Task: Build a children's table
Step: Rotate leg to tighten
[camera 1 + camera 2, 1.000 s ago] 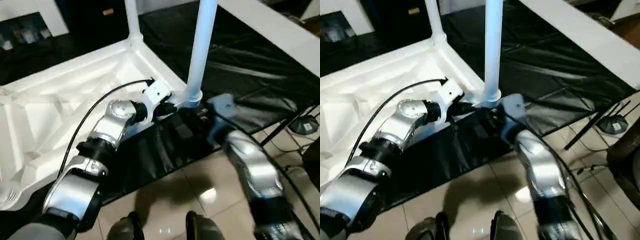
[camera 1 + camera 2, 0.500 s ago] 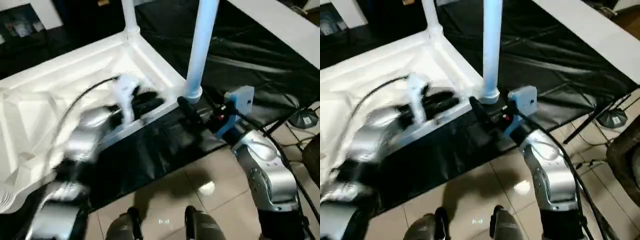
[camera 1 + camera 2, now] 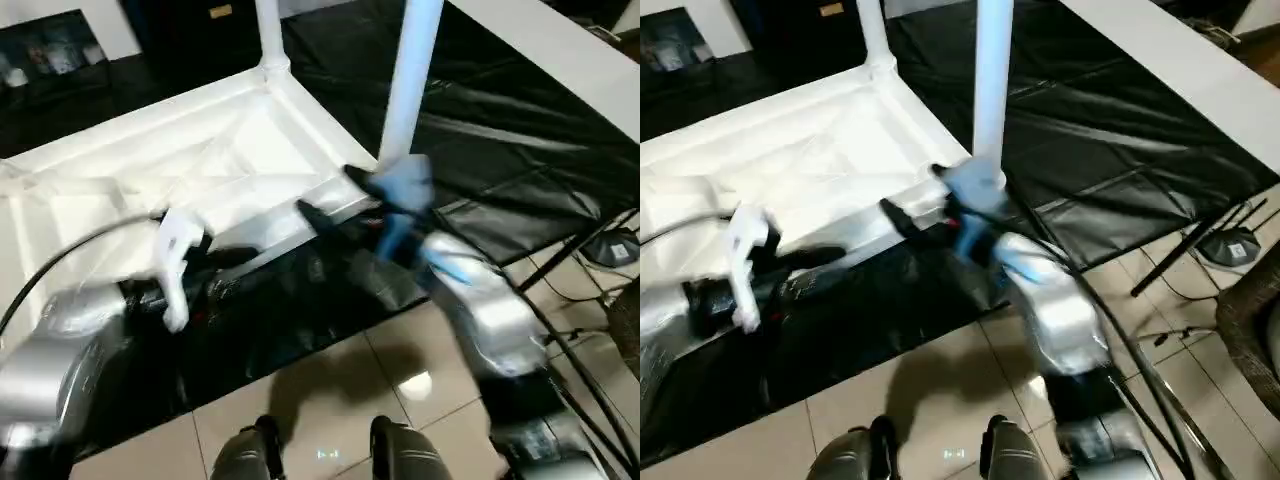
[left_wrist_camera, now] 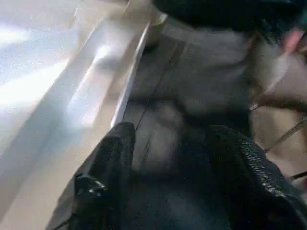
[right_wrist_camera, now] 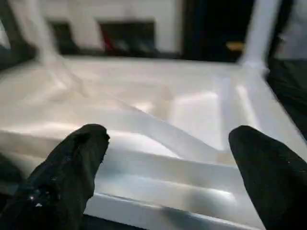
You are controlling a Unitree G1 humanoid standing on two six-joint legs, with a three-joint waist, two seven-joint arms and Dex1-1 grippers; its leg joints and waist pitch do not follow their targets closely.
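The children's table top (image 3: pixel 150 160) lies upside down, white, ribbed side up, on the black-covered surface. Three white legs stand upright in its corner sockets: two at the back corners (image 3: pixel 268 30), one at the near right corner (image 3: pixel 410 90). My left gripper (image 4: pixel 172 153) is open over the black cover, just outside the top's near rim (image 4: pixel 96 96), nothing between its fingers. My right gripper (image 3: pixel 328 192) is open wide at the near rim beside the base of the near right leg, facing the ribbed underside (image 5: pixel 158 115), holding nothing.
The black-covered work surface (image 3: pixel 500 110) stretches to the right behind the table. A white board (image 3: pixel 560 50) runs along the far right. Tiled floor (image 3: pixel 330 390) and my feet (image 3: pixel 262 452) lie below the edge; cables and a stand foot (image 3: pixel 610 245) sit at the right.
My left gripper let go at the near right leg's base, opened and pulled back to the left. My right gripper swung left to the table's near rim, staying open.
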